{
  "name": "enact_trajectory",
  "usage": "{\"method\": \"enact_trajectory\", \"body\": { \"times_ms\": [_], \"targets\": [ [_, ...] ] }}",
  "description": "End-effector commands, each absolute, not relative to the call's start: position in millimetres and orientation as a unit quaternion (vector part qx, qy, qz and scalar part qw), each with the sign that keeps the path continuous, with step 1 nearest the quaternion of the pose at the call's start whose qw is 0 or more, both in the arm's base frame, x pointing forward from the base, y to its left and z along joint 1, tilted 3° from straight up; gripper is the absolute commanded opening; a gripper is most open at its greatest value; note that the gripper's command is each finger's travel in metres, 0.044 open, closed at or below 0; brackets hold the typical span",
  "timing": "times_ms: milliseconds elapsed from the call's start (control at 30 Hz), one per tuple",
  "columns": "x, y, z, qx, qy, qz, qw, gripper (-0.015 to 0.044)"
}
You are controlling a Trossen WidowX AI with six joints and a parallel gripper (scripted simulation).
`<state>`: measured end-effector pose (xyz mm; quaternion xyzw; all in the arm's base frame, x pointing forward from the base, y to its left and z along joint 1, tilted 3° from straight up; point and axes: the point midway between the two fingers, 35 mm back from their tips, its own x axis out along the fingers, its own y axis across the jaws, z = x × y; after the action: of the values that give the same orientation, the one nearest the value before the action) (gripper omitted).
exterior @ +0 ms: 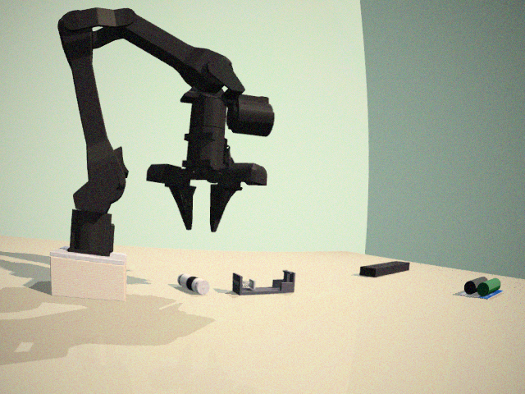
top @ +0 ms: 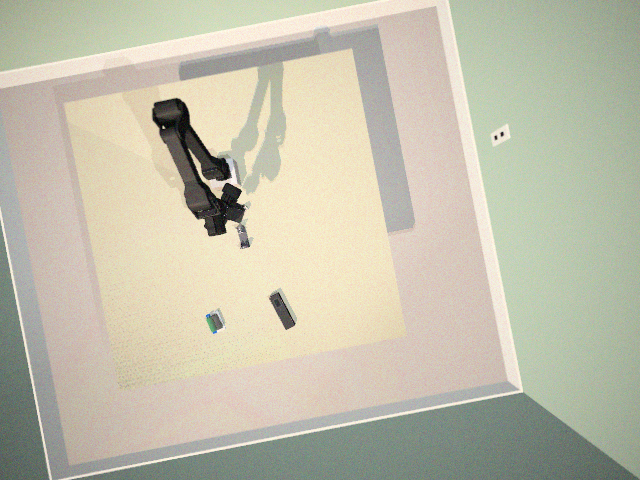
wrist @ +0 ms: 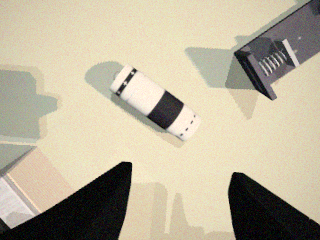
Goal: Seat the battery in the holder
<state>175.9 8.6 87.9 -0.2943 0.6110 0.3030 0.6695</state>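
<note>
The white battery with a black band [exterior: 193,284] [wrist: 154,103] lies on its side on the table. In the wrist view its nubbed terminal end points to the upper left and its flat end to the lower right. The dark grey holder [top: 243,236] [exterior: 265,290] [wrist: 254,75] stands upright and empty beside it. Its spring end is nearer the battery; the taller lip end is farther away and cut off in the wrist view. My gripper [exterior: 201,230] [wrist: 182,178] is open and empty, well above the table and the battery, touching neither. The arm hides the fingers in the top view.
The arm stands on a pale base block [exterior: 89,277] [wrist: 40,177], left of the battery in the exterior view. A long black box [top: 283,311] [exterior: 383,269] lies beyond the holder. A green cylinder [top: 211,323] [exterior: 489,287] and a dark cylinder [exterior: 474,285] lie on a small card farther off.
</note>
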Motion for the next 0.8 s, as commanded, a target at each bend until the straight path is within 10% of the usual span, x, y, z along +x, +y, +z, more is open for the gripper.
{"method": "enact_trajectory", "body": {
  "times_ms": [0,200,767],
  "targets": [
    [174,15,67,-0.440,0.528,0.435,0.582,0.0240],
    [170,23,44,-0.581,0.390,0.563,0.440,0.0240],
    [171,24,36,-0.585,0.385,0.566,0.436,0.0240]
  ]
}}
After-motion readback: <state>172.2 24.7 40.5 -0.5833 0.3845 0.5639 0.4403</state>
